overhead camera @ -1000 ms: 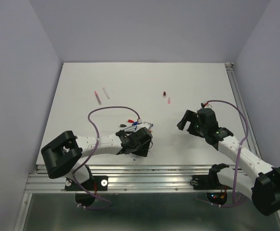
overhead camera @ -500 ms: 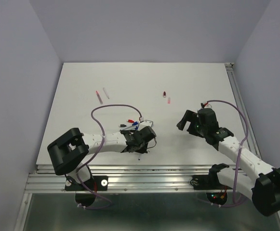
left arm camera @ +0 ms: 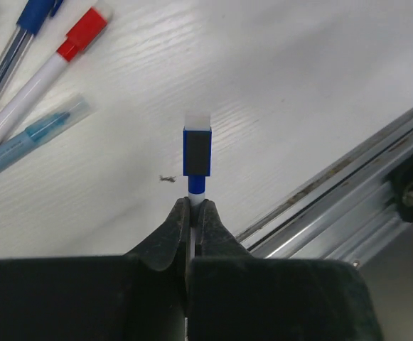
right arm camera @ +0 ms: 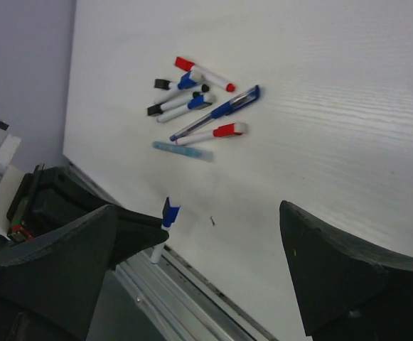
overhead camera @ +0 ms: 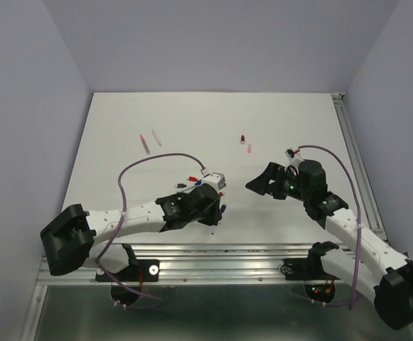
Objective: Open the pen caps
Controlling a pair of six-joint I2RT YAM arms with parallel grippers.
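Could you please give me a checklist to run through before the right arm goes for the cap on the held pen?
1. Left jaws shut on the pen: ok.
2. Blue cap on the pen and sticking out beyond the left jaws, free to grasp: ok.
3. Right jaws open wide enough to take the cap: ok.
4. Right jaws placed around the cap: not ok; they hang apart from it, to the right.
5. Loose pens out of the way: ok; they lie farther back on the table.
6. Left grip firm enough to resist a pull: cannot tell.
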